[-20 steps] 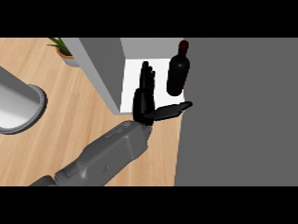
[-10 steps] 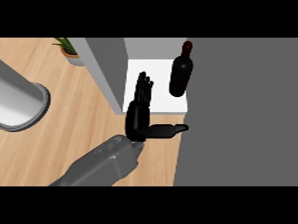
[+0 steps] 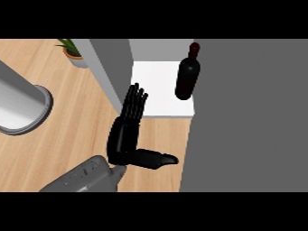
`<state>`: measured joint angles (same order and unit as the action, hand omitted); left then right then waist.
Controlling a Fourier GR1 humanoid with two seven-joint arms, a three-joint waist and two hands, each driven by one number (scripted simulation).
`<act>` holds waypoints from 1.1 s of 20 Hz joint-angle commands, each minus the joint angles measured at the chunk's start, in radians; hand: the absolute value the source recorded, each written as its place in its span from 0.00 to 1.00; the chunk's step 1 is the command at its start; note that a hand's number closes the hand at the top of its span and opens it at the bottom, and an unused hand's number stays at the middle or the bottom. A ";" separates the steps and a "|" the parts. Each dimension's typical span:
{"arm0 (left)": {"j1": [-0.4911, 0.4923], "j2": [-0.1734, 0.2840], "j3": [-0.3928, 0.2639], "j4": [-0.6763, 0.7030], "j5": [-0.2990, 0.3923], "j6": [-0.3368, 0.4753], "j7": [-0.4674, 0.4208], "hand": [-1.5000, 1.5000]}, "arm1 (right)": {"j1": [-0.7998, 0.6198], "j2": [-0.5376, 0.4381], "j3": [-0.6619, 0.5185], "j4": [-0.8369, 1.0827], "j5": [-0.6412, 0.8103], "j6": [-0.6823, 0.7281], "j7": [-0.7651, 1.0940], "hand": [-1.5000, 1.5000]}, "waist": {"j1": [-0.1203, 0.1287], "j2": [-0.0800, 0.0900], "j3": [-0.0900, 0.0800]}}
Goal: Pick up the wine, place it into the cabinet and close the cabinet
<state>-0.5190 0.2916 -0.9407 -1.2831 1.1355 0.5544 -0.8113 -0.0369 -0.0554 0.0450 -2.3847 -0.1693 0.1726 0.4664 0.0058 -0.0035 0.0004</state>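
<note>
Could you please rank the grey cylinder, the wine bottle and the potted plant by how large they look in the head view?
1. Grey cylinder, cut by the left edge.
2. Wine bottle.
3. Potted plant, partly cut off at the top.

Overall light: even and moderately bright, with no visible source.
Shadows: soft and faint; none distinct on the wooden floor (image 3: 63, 135).
Glare: a pale sheen along the grey cylinder (image 3: 9, 101) at the left.
Dark areas: the bottle (image 3: 188, 76) and hand (image 3: 124, 137) show little surface detail.
</note>
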 commanded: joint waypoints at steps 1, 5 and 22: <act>0.085 0.085 -0.022 -0.209 -0.066 0.060 0.052 0.00 | -0.020 -0.037 -0.035 0.018 -0.082 0.041 0.022 0.00 | 0.004 0.000 0.000; 0.172 0.213 -0.041 -0.331 -0.085 -0.055 0.047 0.00 | 0.029 -0.072 0.028 0.011 -0.046 0.140 -0.040 1.00 | 0.004 0.000 0.000; 0.551 0.643 0.194 -0.613 -0.050 -0.299 -0.025 0.00 | 0.039 -0.024 0.366 -0.137 -0.123 0.149 0.174 1.00 | 0.011 -0.002 -0.002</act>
<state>-0.0529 0.8478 -0.8066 -1.8564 1.0817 0.3164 -0.7984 0.0274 -0.0965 0.3404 -2.4064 -0.2581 0.3545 0.5531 0.0128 -0.0060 -0.0006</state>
